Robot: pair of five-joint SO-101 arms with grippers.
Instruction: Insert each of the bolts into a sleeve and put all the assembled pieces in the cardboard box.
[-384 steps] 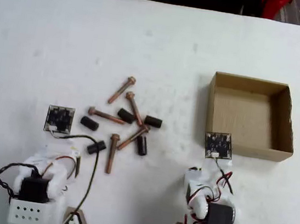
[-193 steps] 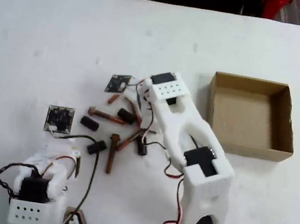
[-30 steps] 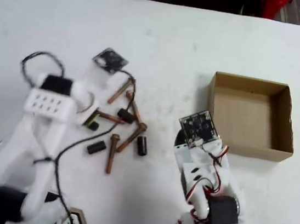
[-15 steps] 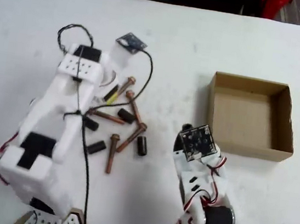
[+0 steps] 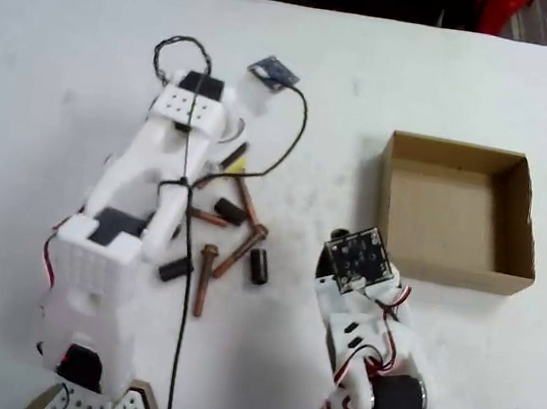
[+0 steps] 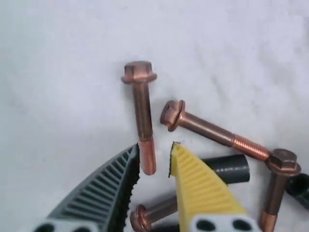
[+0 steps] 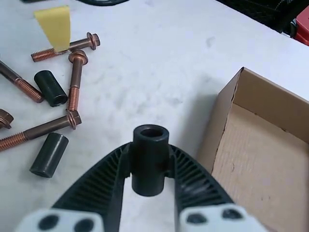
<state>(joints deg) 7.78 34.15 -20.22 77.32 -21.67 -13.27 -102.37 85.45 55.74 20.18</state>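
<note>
My left gripper (image 6: pixel 154 151) is open, its grey and yellow fingers on either side of the threaded end of a copper bolt (image 6: pixel 141 111) that lies flat on the table. In the high view this gripper (image 5: pixel 229 161) is at the far end of the bolt pile. My right gripper (image 7: pixel 150 155) is shut on a black sleeve (image 7: pixel 150 162), held upright with its bore up, just left of the cardboard box (image 7: pixel 260 145). In the high view the right gripper (image 5: pixel 326 262) sits beside the near left corner of the box (image 5: pixel 446 276).
Several more copper bolts (image 5: pixel 246 199) (image 5: pixel 204 278) and black sleeves (image 5: pixel 230 211) (image 5: pixel 259 265) (image 5: pixel 175 269) lie scattered between the arms. The left arm's black cable (image 5: pixel 286 151) loops over the pile. The table's far edge runs behind.
The left arm has swung right and farther out over the bolt pile, bringing its open fingers around a bolt's threaded end. The right arm has barely moved, still holding the sleeve.
</note>
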